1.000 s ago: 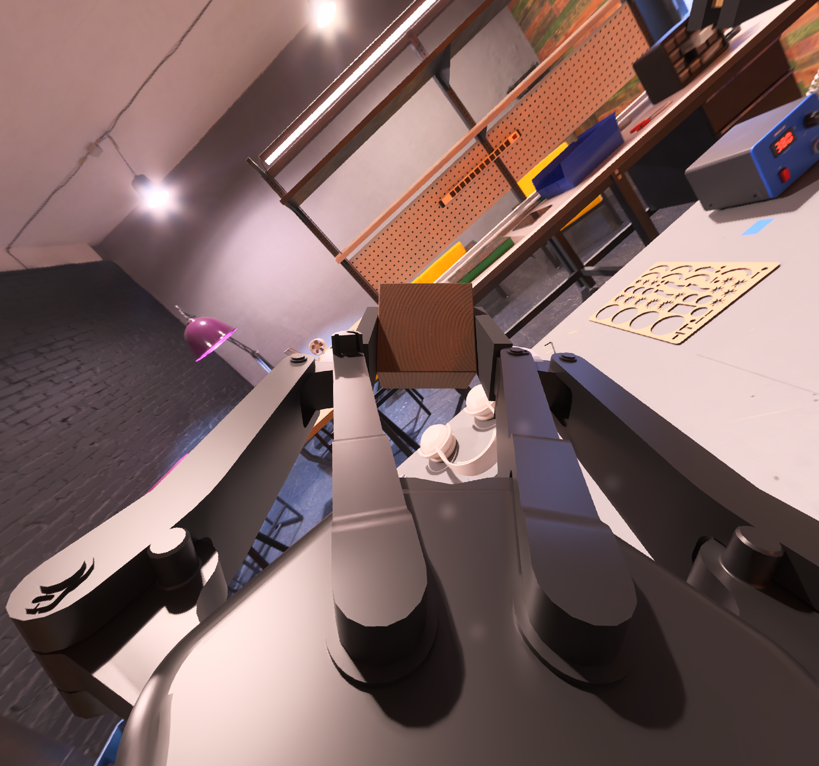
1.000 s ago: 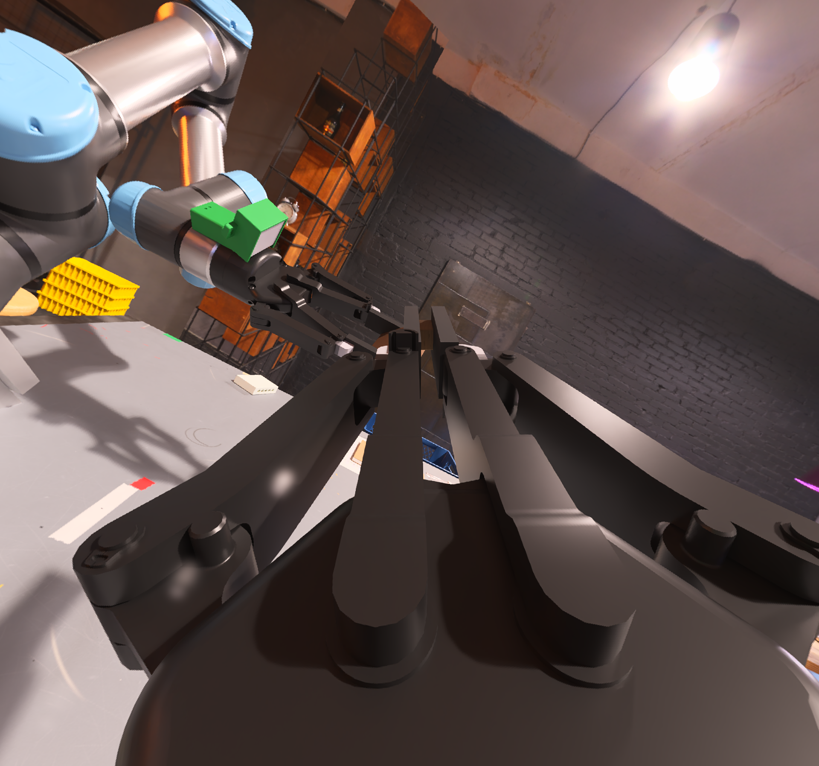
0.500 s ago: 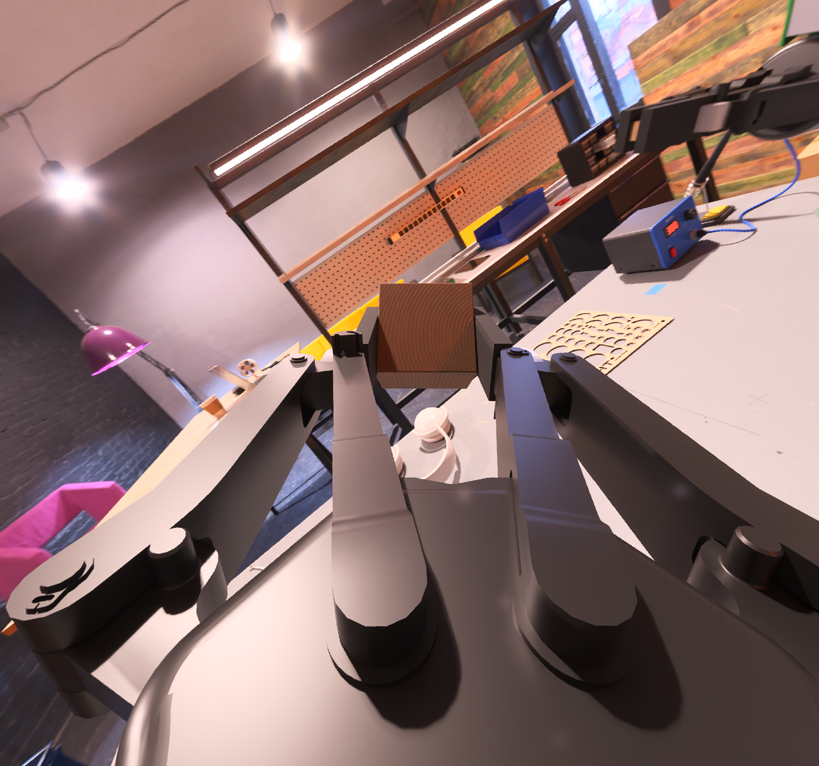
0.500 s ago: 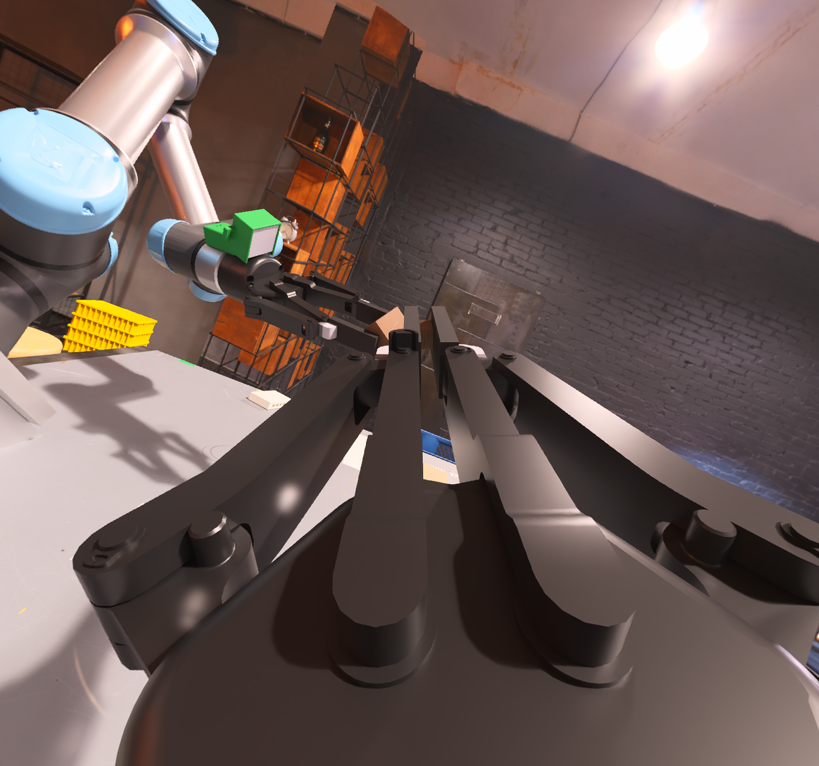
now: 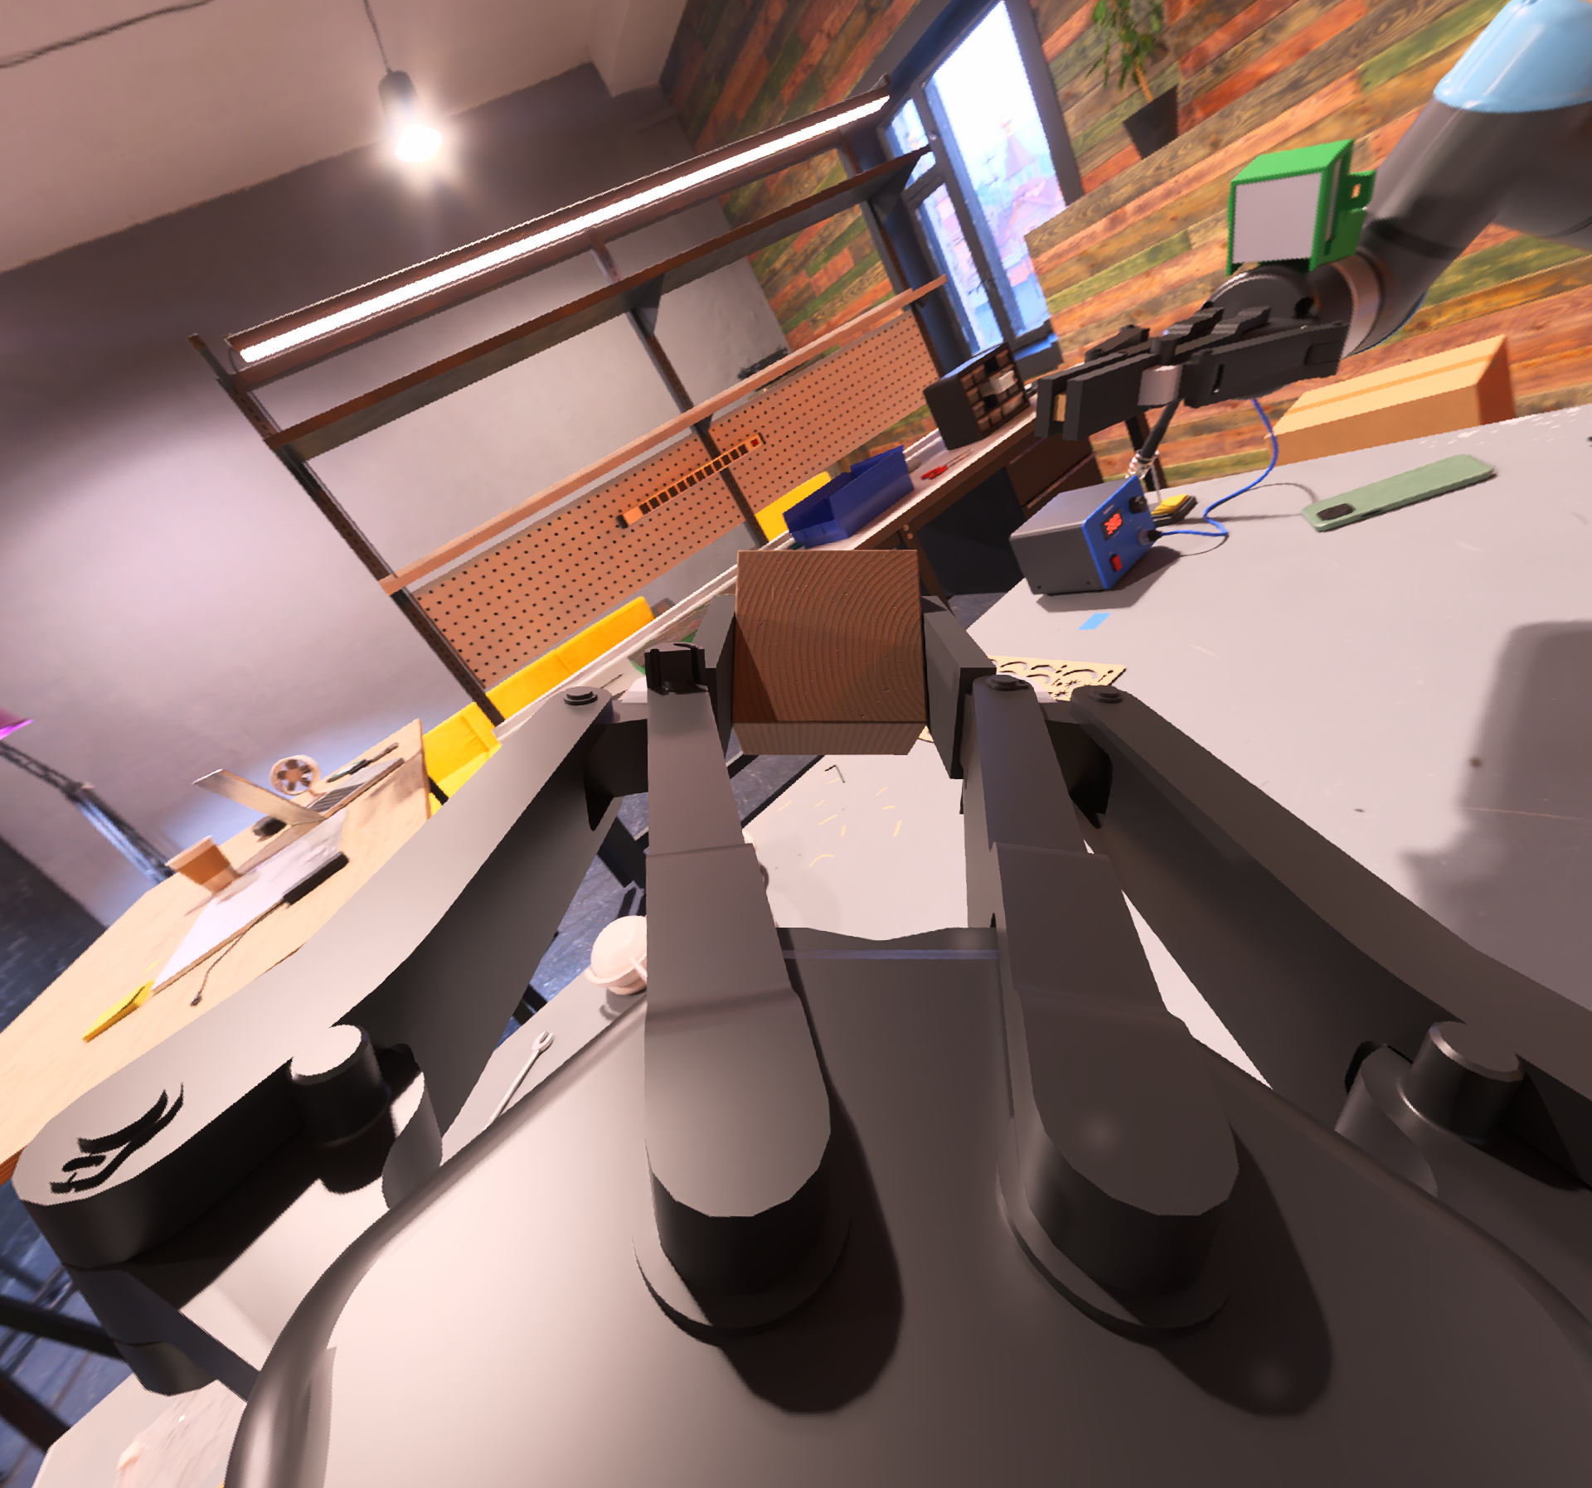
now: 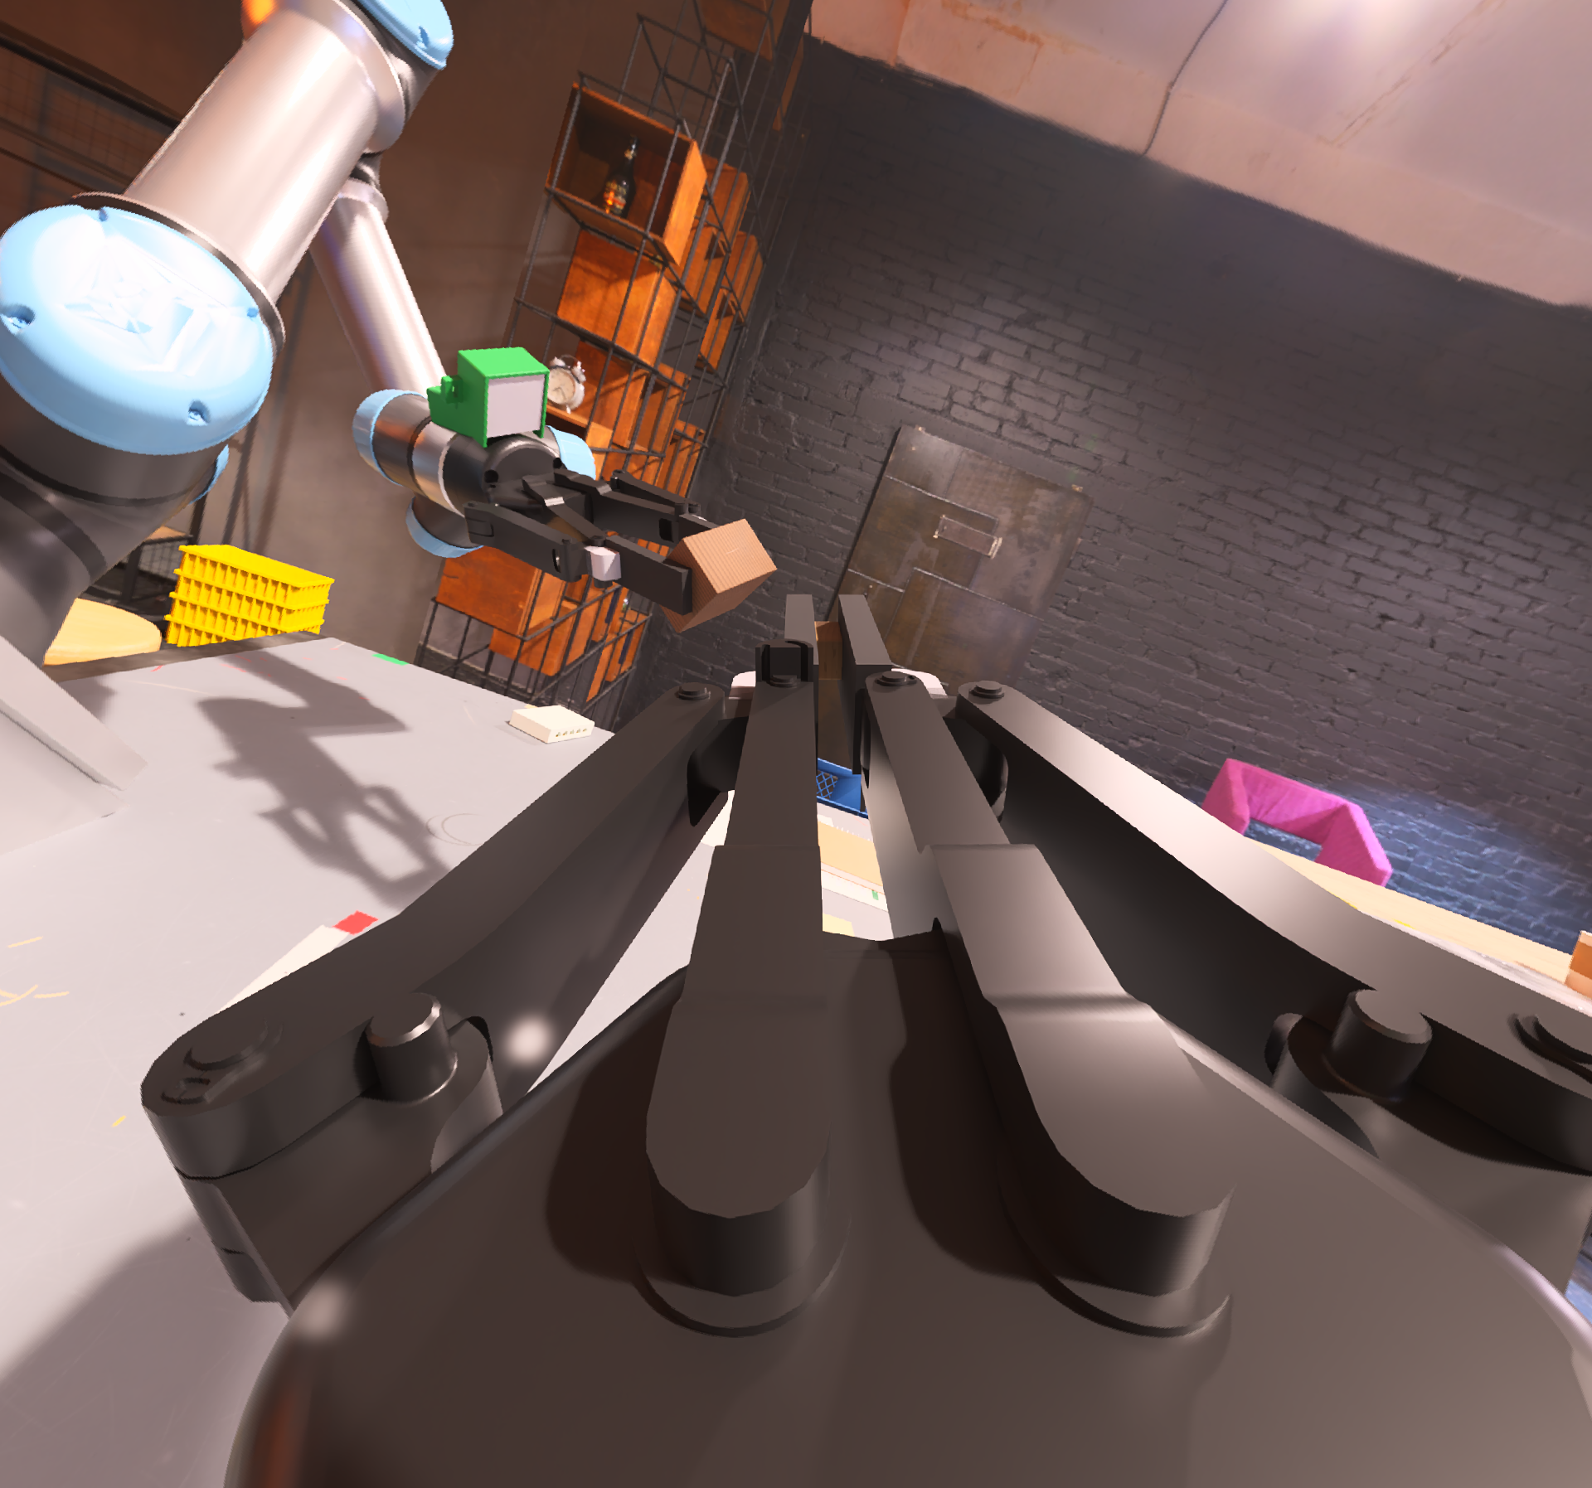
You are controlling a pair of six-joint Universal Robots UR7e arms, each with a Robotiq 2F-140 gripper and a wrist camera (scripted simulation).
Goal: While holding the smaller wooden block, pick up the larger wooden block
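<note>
Right wrist view: two wooden blocks, larger wooden block [image 6: 722, 568] and smaller wooden block [image 6: 828, 649].

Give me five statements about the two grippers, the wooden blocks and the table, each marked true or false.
1. The left gripper is clamped on the larger wooden block. True.
2. The larger wooden block rests on the grey table. False: it is held in the air, clear of the table.
3. The right gripper stands wide open. False: its fingers are nearly together, with a thin sliver of the smaller wooden block between them.
4. A green phone lies on the table. True.
5. The blue-fronted box hangs from the pegboard. False: it sits on the table.
</note>
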